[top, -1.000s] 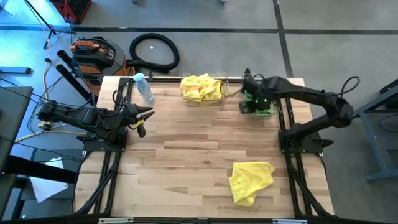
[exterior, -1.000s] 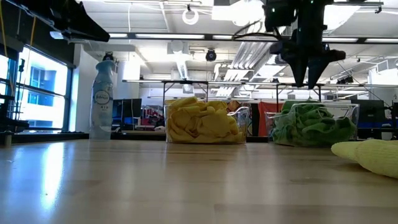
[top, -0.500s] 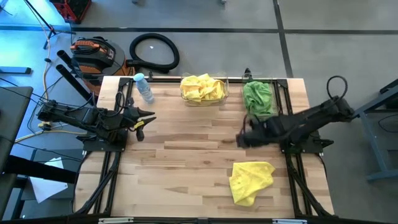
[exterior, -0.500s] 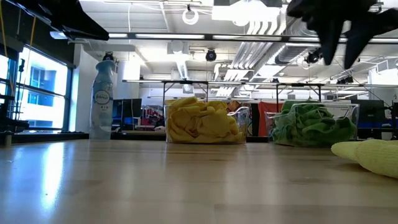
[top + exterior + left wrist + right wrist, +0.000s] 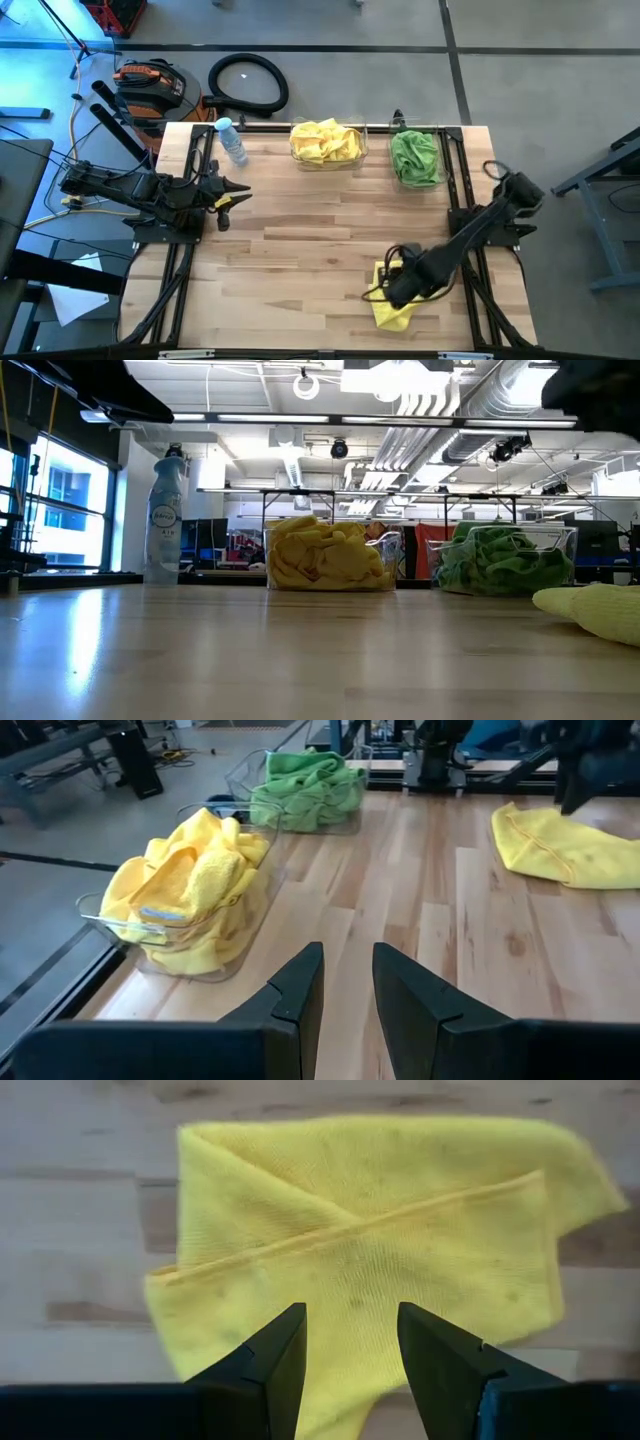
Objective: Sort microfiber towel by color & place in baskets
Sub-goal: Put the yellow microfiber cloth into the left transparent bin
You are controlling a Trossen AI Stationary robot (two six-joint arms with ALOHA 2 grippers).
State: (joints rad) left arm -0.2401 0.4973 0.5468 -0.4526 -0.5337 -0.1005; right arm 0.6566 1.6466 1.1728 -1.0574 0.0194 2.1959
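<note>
Yellow towel (image 5: pixel 370 1250) beneath right gripper (image 5: pixel 350 1350)

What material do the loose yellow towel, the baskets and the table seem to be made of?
Yellow towel: soft matte microfiber cloth, fine knit texture, stitched hem. Baskets: clear glossy plastic, probably; contents show through. Table: light wood planks with visible grain, smooth, slightly shiny.

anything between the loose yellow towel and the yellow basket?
Only bare wood. In the high view, the yellow towel lies under the right gripper near the front edge; no object sits between it and the yellow basket.
</note>
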